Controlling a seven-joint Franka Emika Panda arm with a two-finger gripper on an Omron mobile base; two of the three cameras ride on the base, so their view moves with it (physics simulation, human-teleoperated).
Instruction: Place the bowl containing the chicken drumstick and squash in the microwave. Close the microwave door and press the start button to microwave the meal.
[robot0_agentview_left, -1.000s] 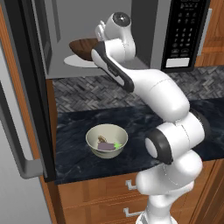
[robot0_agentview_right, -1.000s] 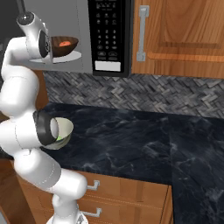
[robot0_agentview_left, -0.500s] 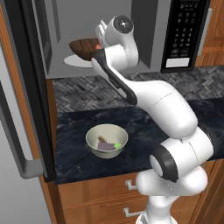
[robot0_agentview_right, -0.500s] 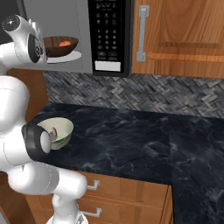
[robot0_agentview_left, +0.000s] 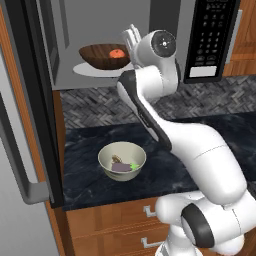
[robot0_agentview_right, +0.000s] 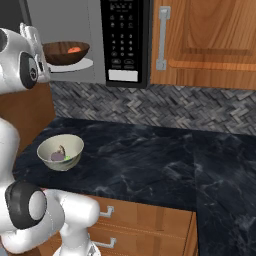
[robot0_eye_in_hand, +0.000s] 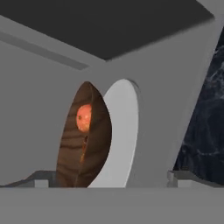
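Bowl (robot0_agentview_left: 104, 56) is set on microwave (robot0_agentview_right: 75, 40) turntable; jaws spread, empty. Next, microwave door (robot0_agentview_left: 30, 110) must be swung shut.

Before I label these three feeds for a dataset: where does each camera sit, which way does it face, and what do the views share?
Left base view: behind the arm's left, facing the open microwave and cream bowl; the arm rises from lower right.
Right base view: behind its right, facing the keypad panel, counter and cabinets; the arm at left.
Hand view: on the hand, rolled sideways, looking into the cavity at the wooden bowl on the turntable.
All three share the wooden bowl holding the squash.
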